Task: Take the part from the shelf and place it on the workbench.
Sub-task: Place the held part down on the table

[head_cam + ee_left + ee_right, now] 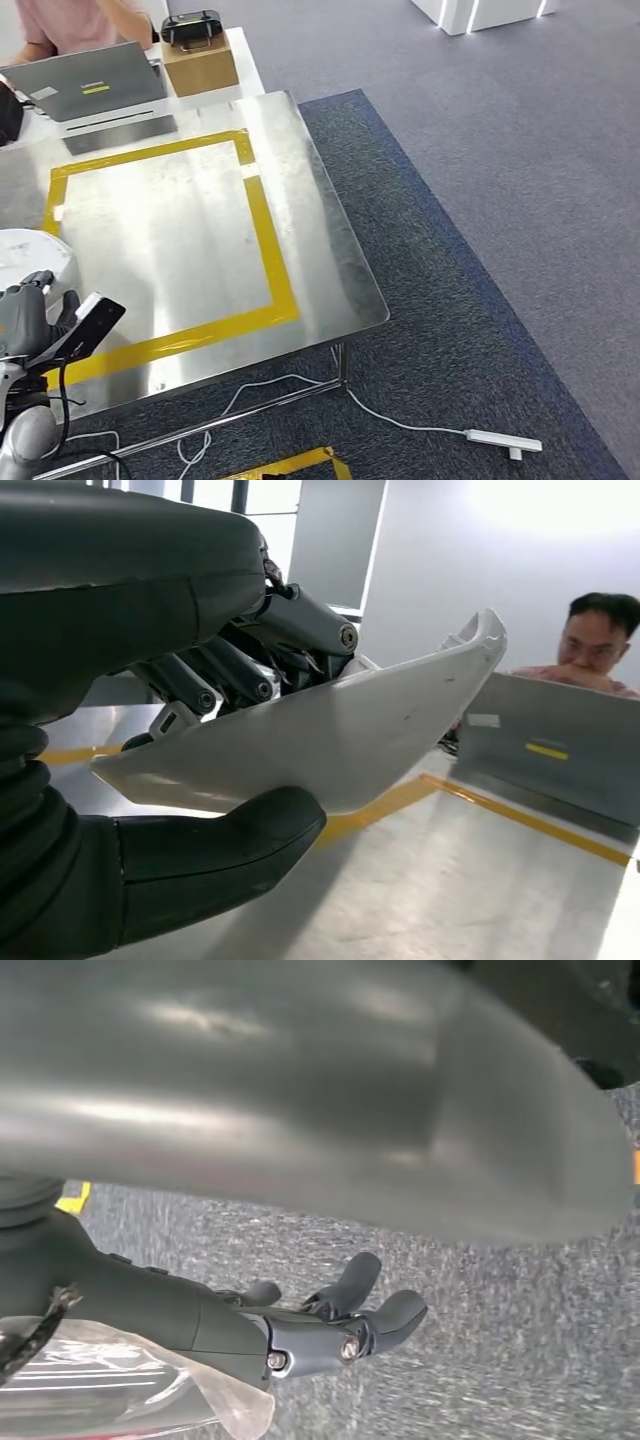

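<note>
The white curved part [340,730] lies in my left hand [113,600], pinched between the thick thumb [219,850] below and the darker fingers [302,620] above. It hangs a little above the workbench's shiny metal top [453,880]. From the head view, the left hand [30,320] and the white part [30,255] are over the near left corner of the workbench [317,200], beside the yellow tape square [268,250]. My right hand [324,1325] hangs over grey carpet, its fingers stretched out and holding nothing.
A grey laptop [83,80] and a cardboard box [200,62] with a black device [191,25] stand at the far edge, where a person [75,20] sits. A white power strip [504,441] and its cable lie on the carpet right of the bench.
</note>
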`<control>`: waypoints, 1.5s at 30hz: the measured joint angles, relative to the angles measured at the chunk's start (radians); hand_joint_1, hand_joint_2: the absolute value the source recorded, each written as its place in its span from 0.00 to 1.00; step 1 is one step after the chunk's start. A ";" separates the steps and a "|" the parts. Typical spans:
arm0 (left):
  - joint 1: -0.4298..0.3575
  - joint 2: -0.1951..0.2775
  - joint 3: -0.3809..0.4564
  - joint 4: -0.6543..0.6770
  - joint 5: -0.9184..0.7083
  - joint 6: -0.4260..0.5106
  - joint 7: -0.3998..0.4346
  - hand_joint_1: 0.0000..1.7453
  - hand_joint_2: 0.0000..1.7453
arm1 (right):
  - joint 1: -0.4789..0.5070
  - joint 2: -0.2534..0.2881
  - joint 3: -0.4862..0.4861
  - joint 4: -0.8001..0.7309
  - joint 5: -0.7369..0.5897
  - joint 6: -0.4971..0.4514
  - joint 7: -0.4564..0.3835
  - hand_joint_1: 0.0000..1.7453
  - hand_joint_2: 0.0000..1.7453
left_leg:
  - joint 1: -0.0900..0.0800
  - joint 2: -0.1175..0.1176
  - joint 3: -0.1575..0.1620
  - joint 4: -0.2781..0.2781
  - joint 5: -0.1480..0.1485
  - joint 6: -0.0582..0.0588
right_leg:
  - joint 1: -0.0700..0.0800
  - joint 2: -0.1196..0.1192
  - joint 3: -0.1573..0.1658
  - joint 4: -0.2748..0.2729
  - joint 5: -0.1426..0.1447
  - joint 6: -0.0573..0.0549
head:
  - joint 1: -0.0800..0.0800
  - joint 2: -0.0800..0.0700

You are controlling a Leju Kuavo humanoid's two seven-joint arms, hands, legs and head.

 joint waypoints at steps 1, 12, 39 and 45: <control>0.000 0.000 0.000 0.000 0.000 0.000 0.001 1.00 1.00 | -0.001 0.000 0.000 0.000 0.000 0.000 0.000 0.00 0.00 | -0.001 0.014 0.036 -0.070 0.038 0.002 | 0.001 -0.012 0.005 0.000 -0.004 0.002 | 0.000 0.000; -0.004 -0.001 -0.004 0.000 -0.008 -0.002 0.004 1.00 1.00 | -0.004 0.000 0.000 0.000 -0.007 0.000 -0.003 0.00 0.00 | -0.007 -0.010 0.111 -0.237 0.080 0.057 | 0.008 0.044 -0.098 0.243 -0.144 0.044 | 0.012 0.000; -0.047 0.011 -0.080 0.041 -0.030 -0.041 -0.033 1.00 1.00 | -0.004 0.000 -0.001 0.000 -0.043 0.018 -0.002 0.00 0.00 | -0.003 -0.104 0.113 -0.242 0.081 0.024 | 0.007 0.114 -0.024 0.011 0.009 0.016 | 0.013 0.000; -0.078 0.013 -0.114 0.068 -0.031 -0.070 -0.041 1.00 1.00 | -0.004 0.000 -0.001 0.000 -0.051 0.022 0.004 0.00 0.00 | -0.006 -0.104 0.113 -0.242 0.081 0.024 | 0.004 0.114 -0.022 0.009 0.009 0.017 | 0.013 0.000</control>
